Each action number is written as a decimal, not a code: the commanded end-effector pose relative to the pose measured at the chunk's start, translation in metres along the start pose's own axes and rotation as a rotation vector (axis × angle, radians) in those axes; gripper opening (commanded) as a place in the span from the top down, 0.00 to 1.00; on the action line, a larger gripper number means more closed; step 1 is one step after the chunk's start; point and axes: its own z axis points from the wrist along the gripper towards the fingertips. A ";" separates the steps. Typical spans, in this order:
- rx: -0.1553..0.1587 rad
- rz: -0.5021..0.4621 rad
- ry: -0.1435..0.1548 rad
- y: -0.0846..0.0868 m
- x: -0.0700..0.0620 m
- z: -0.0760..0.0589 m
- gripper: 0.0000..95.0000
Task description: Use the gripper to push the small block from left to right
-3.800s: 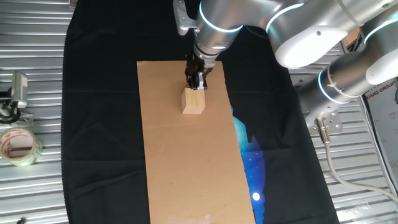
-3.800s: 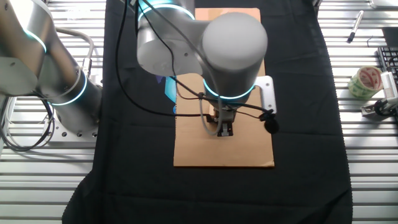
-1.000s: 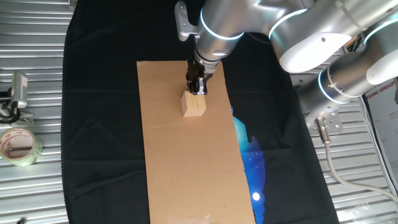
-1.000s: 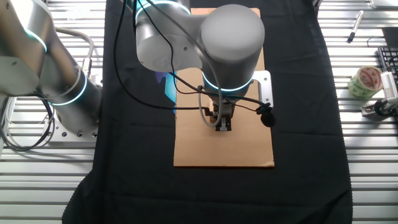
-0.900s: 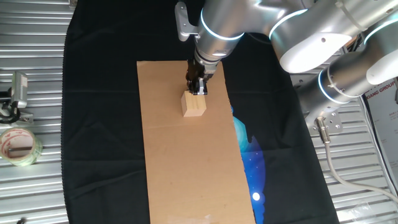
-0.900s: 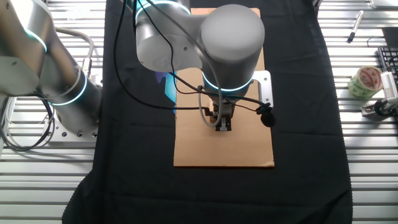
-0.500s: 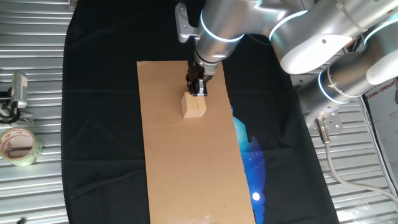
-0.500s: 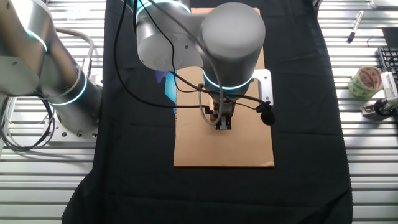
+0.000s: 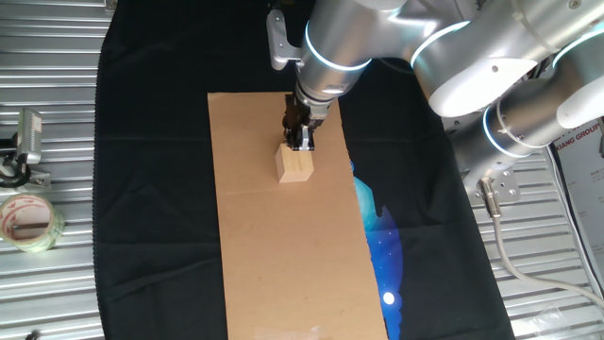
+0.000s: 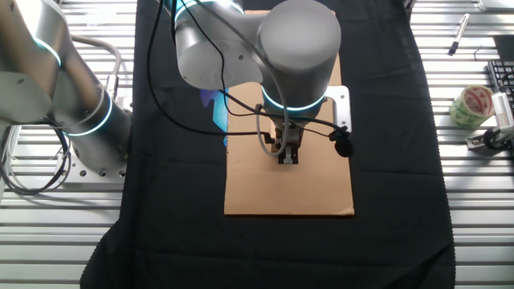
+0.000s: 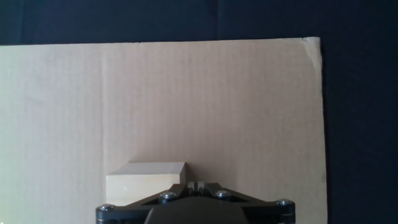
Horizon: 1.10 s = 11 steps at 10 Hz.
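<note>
The small block (image 9: 295, 163), a pale tan wooden cube, sits on the brown cardboard sheet (image 9: 283, 246) in its upper part. The gripper (image 9: 302, 142) points down with its tips at the block's far, right-hand top edge, and its fingers are shut together with nothing between them. In the hand view the block (image 11: 146, 178) lies just left of the gripper (image 11: 196, 185), with the fingertips against its right corner. In the other fixed view the gripper (image 10: 288, 156) stands over the cardboard (image 10: 321, 193) and the arm hides the block.
A black cloth (image 9: 151, 189) covers the table under the cardboard. A tape roll (image 9: 28, 222) and a metal clip (image 9: 28, 137) lie on the slatted surface at the left. The silver arm's base stands at the right. A blue patch (image 9: 382, 236) lies beside the cardboard's right edge.
The gripper and the block have crept a short way along the cardboard, toward the near end in the first fixed view. The fingers stay shut.
</note>
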 end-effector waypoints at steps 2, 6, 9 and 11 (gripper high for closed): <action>0.001 0.003 0.002 0.001 0.000 -0.001 1.00; 0.002 0.007 0.003 0.003 0.001 0.000 1.00; 0.003 0.009 0.002 0.004 0.001 0.000 1.00; 0.005 0.011 0.002 0.006 0.000 0.001 1.00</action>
